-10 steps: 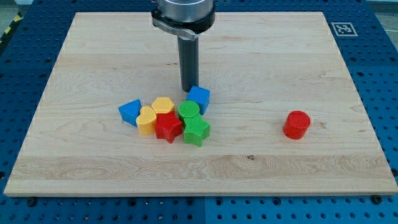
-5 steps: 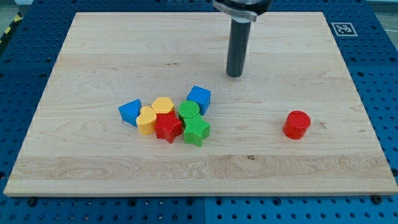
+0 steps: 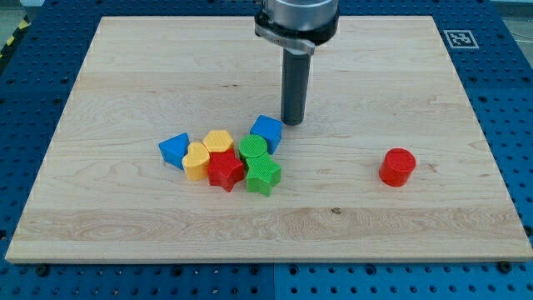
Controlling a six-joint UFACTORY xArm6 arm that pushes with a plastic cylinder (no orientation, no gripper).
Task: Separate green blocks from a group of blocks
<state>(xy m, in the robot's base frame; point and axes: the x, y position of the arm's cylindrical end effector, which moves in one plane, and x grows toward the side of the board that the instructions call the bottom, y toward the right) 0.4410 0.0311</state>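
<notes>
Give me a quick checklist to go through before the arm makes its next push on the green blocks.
1. My tip in view: ok, just to the view's right of the blue cube, above the cluster.
2. Tip clear of blocks: cannot tell, very close to the blue cube.
3. Both green blocks located: ok, green cylinder and green star.
4. Greens already separated: not ok, both touch the red star.
5. Direct path to greens: not ok, blue cube sits between.
6. Red cylinder out of the way: ok.

A robotics lab: a wooden worktop (image 3: pixel 125 75) lies on a blue perforated bench (image 3: pixel 508 100), fiducial marker (image 3: pixel 460 38) at 1 o'clock.
</notes>
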